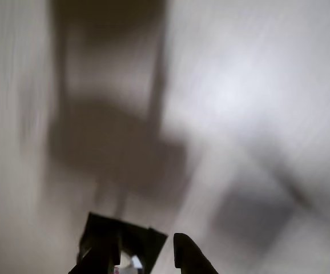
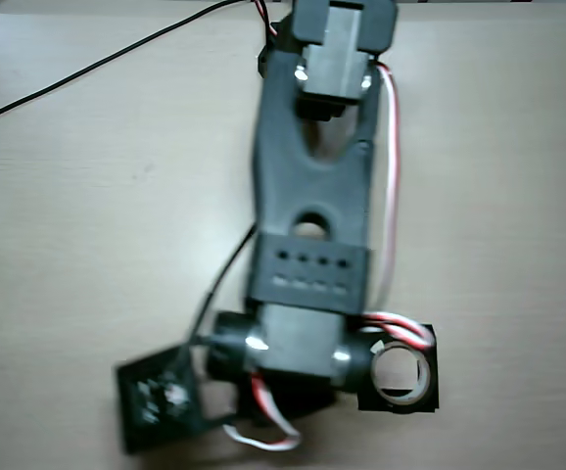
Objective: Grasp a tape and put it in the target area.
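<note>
— What are you working on here?

— A pale beige table (image 2: 87,245) with faint wood grain. In the overhead view you'll see the target area (image 2: 434,392), a black-strip square, lying flat on it near the lower edge.

— And on that square?

— The tape (image 2: 400,376) sits inside it, its pale ring within the black outline. Far up and left of the square, a thin black cable (image 2: 97,67) trails across the tabletop. The wrist view shows you mostly blurred surface and shadows.

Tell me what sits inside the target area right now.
In the overhead view the tape lies inside the target area, beige surface showing through its centre. The arm and red-and-white wires cover the square's upper-left corner.
</note>
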